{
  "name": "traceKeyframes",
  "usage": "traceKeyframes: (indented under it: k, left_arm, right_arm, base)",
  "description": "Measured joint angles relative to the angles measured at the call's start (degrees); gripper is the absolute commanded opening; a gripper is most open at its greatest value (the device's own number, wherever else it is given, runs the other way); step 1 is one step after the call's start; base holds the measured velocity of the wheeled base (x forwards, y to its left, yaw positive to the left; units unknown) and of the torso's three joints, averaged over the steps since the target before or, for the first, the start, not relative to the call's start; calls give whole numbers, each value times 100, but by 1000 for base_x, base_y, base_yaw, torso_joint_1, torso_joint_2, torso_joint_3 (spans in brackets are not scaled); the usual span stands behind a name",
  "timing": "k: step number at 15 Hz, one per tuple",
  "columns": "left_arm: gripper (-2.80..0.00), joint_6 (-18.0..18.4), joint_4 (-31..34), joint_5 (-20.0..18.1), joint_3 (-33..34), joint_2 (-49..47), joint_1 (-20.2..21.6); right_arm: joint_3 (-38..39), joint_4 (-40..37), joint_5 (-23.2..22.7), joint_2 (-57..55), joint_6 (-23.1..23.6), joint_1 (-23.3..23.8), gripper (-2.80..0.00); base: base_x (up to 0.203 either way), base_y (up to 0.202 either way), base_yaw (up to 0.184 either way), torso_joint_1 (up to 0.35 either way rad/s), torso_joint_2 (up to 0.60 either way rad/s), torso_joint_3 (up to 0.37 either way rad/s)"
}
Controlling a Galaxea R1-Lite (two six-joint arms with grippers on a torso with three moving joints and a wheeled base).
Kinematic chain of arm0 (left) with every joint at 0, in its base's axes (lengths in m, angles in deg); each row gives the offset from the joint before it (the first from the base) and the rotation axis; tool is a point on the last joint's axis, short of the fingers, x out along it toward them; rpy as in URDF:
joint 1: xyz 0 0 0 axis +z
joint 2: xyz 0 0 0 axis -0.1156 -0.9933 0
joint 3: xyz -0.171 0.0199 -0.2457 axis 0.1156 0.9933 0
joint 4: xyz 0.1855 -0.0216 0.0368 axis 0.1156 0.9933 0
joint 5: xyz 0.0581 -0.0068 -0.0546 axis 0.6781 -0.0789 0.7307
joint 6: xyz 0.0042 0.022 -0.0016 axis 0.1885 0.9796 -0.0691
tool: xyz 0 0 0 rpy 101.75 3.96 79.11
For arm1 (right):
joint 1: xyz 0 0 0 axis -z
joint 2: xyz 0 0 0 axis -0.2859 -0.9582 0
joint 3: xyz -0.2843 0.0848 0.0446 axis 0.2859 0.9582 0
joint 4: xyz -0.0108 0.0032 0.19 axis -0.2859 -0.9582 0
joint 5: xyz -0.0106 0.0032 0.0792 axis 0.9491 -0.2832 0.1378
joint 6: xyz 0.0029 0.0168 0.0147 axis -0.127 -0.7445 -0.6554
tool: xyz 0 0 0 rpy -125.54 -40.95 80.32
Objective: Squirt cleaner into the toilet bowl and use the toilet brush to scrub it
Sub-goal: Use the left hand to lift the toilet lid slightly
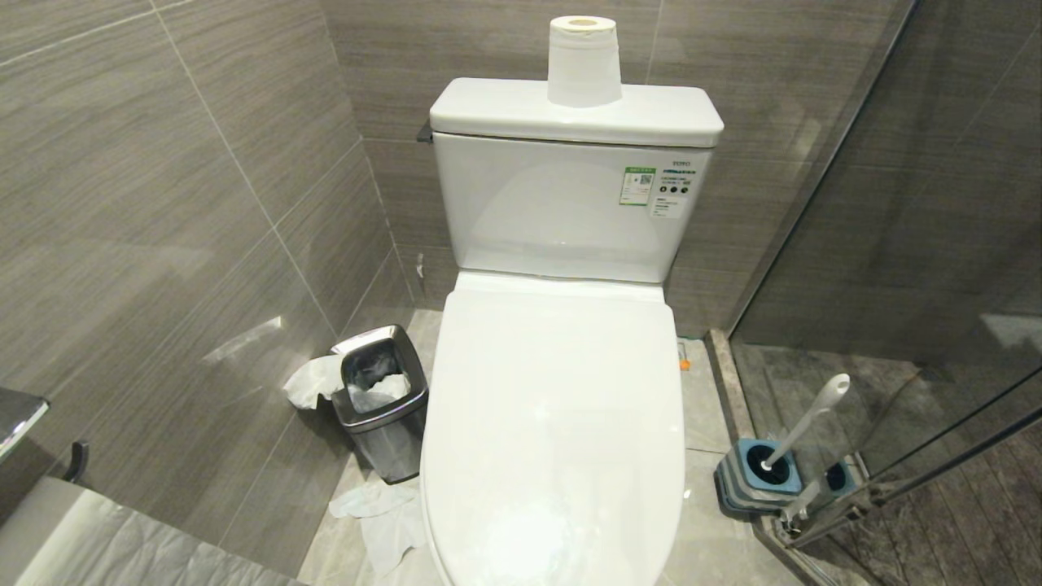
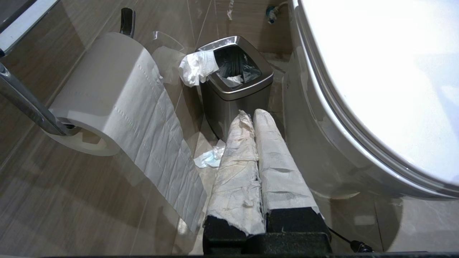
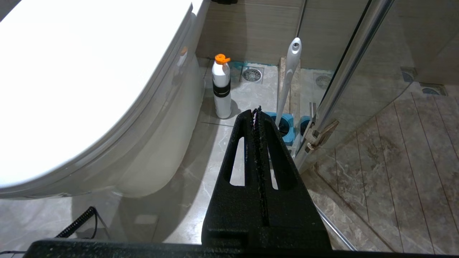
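While the toilet brush (image 1: 802,430) stands in its holder (image 1: 757,476), both pincers (image 2: 254,115) (image 3: 256,110) hang closed, empty.

The floor (image 1: 708,537) is made of shiny grey tiles. A white toilet (image 1: 553,423) with its lid shut stands on it. A small steel bin (image 1: 381,407) sits just beside the toilet, with crumpled white paper (image 1: 383,521) lying on the tiles near it. On the other side stand a blue brush holder (image 1: 757,480) with the toilet brush (image 1: 806,427) in it, and a white bottle (image 3: 221,89) with an orange cap.
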Motion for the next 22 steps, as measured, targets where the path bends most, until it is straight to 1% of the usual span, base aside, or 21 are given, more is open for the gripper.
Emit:
traceKeyframes:
  k: [19, 22]
  left_arm:
    - [-280, 6, -2, -2, 0, 0, -2]
    - [-280, 3, -2, -5, 0, 0, -2]
  right_arm:
    - [-2, -2, 0, 0, -1, 0, -280]
    - [0, -2, -2, 0, 0, 0, -280]
  base:
    - [0, 0, 0, 0, 0, 0]
    - [0, 0, 0, 3, 1, -95]
